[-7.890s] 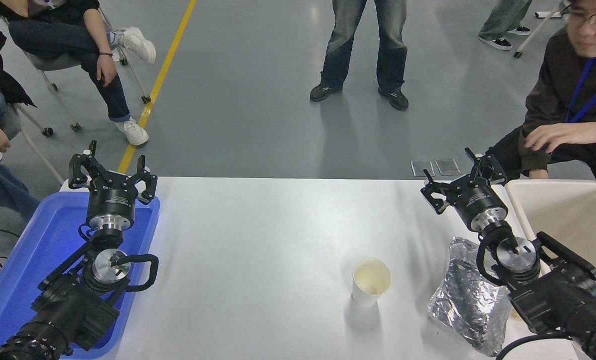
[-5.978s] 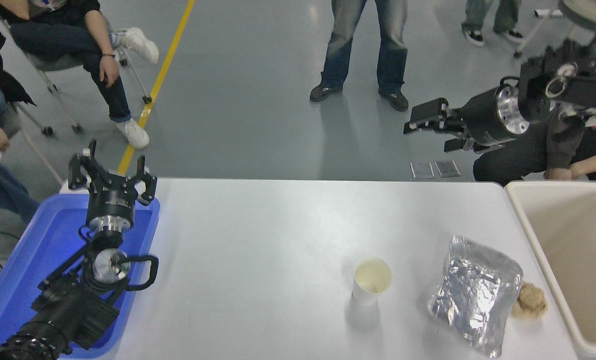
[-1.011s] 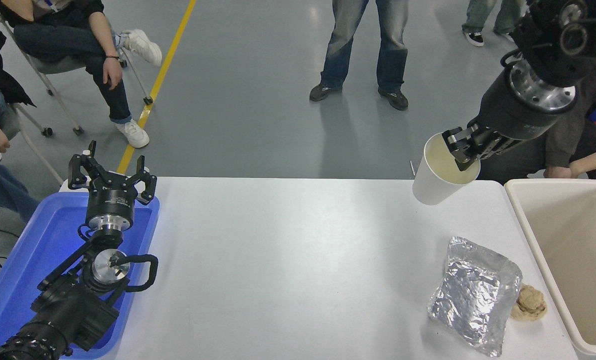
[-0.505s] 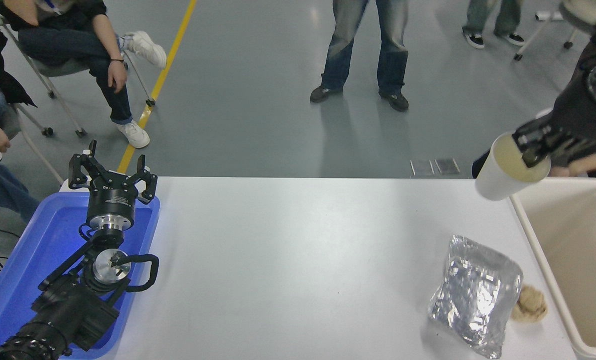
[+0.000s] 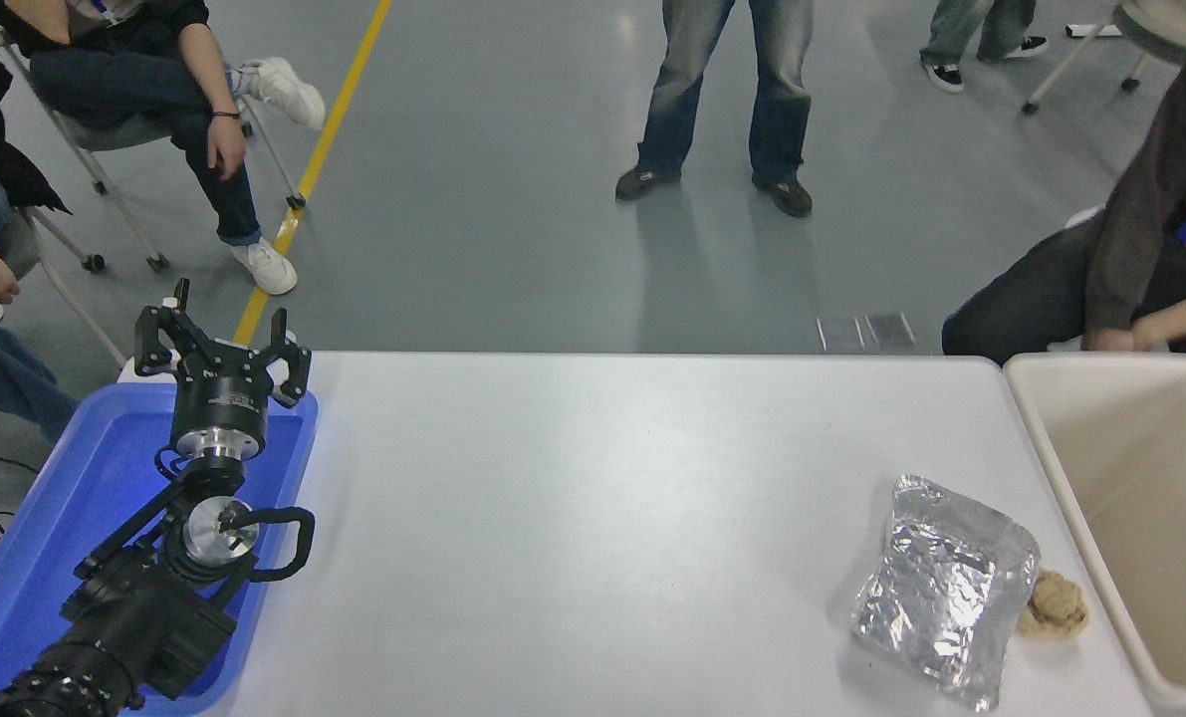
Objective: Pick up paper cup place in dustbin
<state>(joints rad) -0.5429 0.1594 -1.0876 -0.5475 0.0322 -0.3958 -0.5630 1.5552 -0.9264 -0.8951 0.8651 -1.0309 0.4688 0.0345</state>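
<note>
Neither cup nor right gripper is showing in frame; the bin (image 5: 1140,468) is sitting at the table's right edge, its visible part bare. Left gripper (image 5: 222,339) is resting over the tray (image 5: 45,518), fingers spread wide, holding nothing. Judging the drop step is underway; next calls for confirming the cup is inside the bin.

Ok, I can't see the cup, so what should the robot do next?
Probably bring the right arm into view over the dustbin and let go, if it holds the cup: neither shows, the bin's visible part has no cup, and the left end effector sits parked.
</note>
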